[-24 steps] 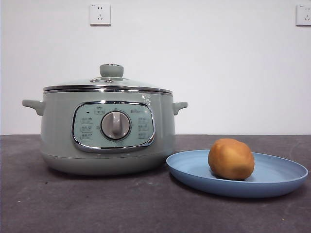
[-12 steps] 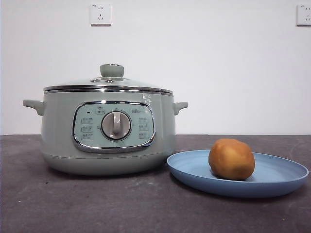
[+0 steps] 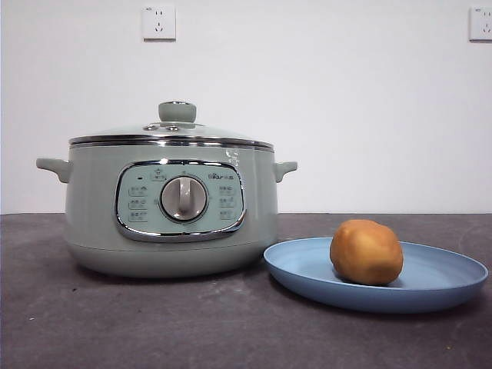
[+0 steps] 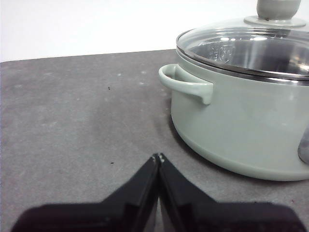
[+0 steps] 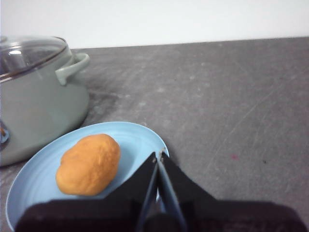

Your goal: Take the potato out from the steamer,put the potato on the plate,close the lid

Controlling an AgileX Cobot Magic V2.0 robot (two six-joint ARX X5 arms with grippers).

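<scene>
Potato lies on the plate, lower right; lid sits closed on the steamer, centre left. Left gripper and right gripper closed, empty. Lid: rigid, fragile glass; best gripped by its knob.

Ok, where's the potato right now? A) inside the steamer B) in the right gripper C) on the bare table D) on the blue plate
D: the potato rests on the plate, beside the steamer whose lid is on.
</scene>
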